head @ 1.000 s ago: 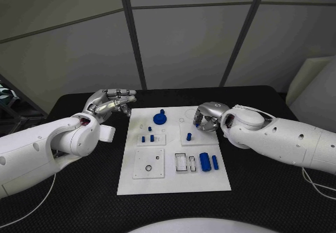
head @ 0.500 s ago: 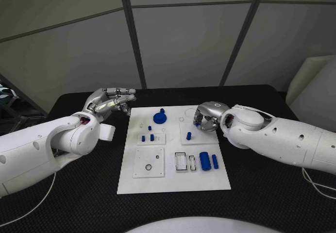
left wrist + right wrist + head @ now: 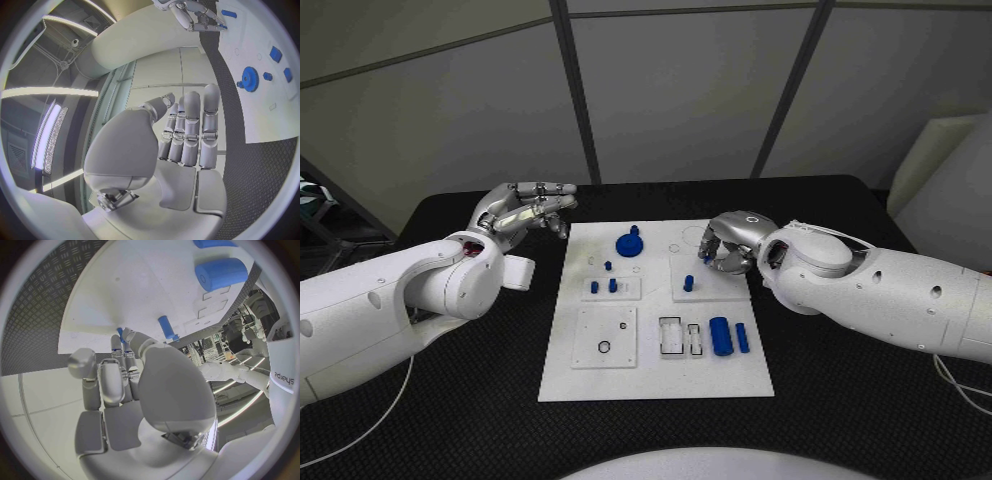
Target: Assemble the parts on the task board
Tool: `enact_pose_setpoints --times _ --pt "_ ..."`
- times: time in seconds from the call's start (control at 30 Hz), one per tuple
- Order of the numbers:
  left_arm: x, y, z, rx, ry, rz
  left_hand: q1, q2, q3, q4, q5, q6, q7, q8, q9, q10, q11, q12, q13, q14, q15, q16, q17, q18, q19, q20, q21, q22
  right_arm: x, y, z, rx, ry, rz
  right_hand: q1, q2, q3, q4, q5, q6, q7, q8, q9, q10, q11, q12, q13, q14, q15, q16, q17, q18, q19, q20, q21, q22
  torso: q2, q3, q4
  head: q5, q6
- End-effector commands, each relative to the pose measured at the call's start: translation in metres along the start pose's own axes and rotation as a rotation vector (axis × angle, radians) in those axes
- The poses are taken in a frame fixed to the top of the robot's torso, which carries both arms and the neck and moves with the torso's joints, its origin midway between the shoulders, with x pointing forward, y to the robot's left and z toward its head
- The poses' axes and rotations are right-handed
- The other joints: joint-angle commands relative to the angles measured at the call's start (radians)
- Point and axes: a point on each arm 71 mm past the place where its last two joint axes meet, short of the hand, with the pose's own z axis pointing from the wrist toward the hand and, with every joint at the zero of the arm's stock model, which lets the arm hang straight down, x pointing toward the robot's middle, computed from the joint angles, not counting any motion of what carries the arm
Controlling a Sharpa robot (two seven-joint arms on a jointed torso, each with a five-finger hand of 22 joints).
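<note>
Blue peg (image 3: 708, 256), small, rigid plastic, likely light and slippery: we see it pinched by right hand (image 3: 721, 245) above task board (image 3: 661, 370). Left hand (image 3: 524, 212) empty, fingers apart.

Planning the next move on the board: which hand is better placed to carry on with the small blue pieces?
Right. The right hand is over the task board, pinching a small blue part, close to the upright blue peg. The left hand hangs off the board's far left corner, holding nothing.
</note>
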Motion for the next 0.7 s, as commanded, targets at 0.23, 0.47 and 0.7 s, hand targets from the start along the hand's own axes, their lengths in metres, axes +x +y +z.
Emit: enact_pose_setpoints --times 0.23,0.47,0.7 --pt "0.001 -0.001 0.002 0.007 0.007 -0.007 0.002 0.01 -0.004 -0.003 -0.002 -0.002 0.009 0.005 -0.001 -0.009 -0.001 0.005 0.001 -0.008 0.0 -0.006 -0.001 0.02 -0.009 0.001 -0.004 -0.002 -0.016 0.03 -0.013 -0.083 -0.08 0.045 -0.007 0.002 0.007 -0.003 0.012 0.008 0.001 -0.001 0.001 0.005 -0.001 0.002 0.002 0.049 -0.007 0.011 0.006 -0.007 0.01 -0.001 0.007 0.006 0.001 -0.0005 0.0004 0.005 0.0" --pt "0.003 0.0 0.002 0.006 0.012 -0.009 0.003 0.01 -0.005 -0.003 -0.002 -0.003 0.009 0.005 -0.001 -0.011 -0.001 0.006 0.001 -0.009 0.0 -0.007 -0.002 0.02 -0.009 0.001 -0.004 -0.002 -0.022 0.062 -0.017 -0.171 -0.101 0.105 -0.007 0.002 0.01 -0.006 0.019 0.007 0.001 -0.003 0.001 0.004 -0.001 0.001 0.003 0.049 -0.007 0.015 0.009 -0.007 0.01 -0.001 0.011 0.01 0.002 -0.0015 0.0029 0.021 -0.003" --pt "0.008 0.001 0.005 0.005 0.022 -0.014 0.003 0.01 -0.005 -0.003 -0.002 -0.003 0.009 0.005 -0.001 -0.011 -0.001 0.006 0.001 -0.009 0.0 -0.007 -0.002 0.02 -0.009 0.001 -0.004 -0.002 -0.022 0.096 -0.012 -0.263 -0.101 0.156 -0.008 0.002 0.013 -0.008 0.024 0.006 0.002 -0.006 0.001 0.002 0.0 -0.001 0.004 0.049 -0.006 0.018 0.011 -0.007 0.009 -0.001 0.013 0.012 0.002 -0.0037 0.0043 0.055 -0.009"
